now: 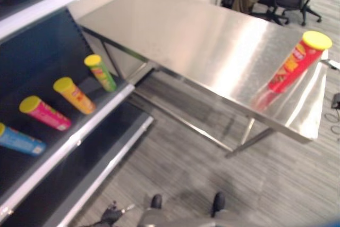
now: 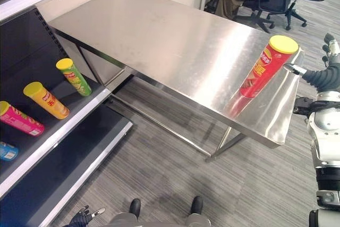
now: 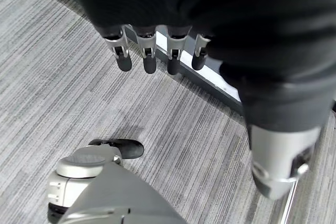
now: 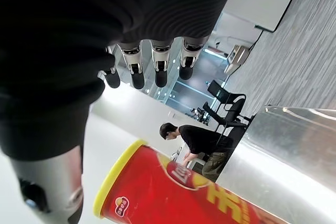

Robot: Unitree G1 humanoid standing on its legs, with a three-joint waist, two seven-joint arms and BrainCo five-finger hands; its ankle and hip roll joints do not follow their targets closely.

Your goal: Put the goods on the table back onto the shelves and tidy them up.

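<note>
A red can (image 2: 263, 67) with a yellow lid stands on the steel desk (image 2: 159, 41) near its right edge, the right hand (image 2: 326, 73) just beside it with fingers (image 4: 160, 69) loosely open, while the left hand (image 3: 157, 19) hangs open over the floor.

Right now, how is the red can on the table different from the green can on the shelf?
The red can stands on the steel table; the green can sits on the dark shelf. The red one is alone, near the right hand; the green one has other cans in a row beside it. Both are tall tubes with yellow lids.
</note>
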